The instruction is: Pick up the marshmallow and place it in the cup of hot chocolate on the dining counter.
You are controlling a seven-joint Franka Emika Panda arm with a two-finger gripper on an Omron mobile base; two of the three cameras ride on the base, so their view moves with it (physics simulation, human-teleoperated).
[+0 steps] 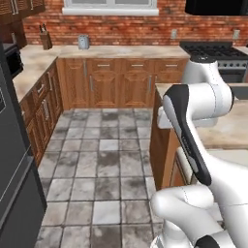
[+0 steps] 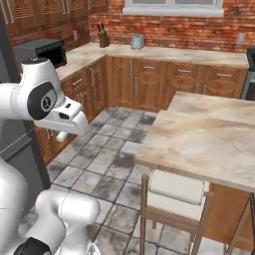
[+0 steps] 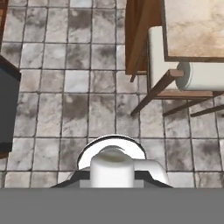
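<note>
Overhead — jaws shut on marshmallow (image 3: 111, 168)

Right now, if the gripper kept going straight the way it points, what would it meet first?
Probably the tiled floor, since the hand view looks down onto bare grey tiles. The stool and the dining counter sit off to one side of that line, though depth is hard to judge.

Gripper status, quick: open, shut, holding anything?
Gripper: shut on the marshmallow, the white stubby cylinder held between its tips in the hand view, above the tiled floor.
</note>
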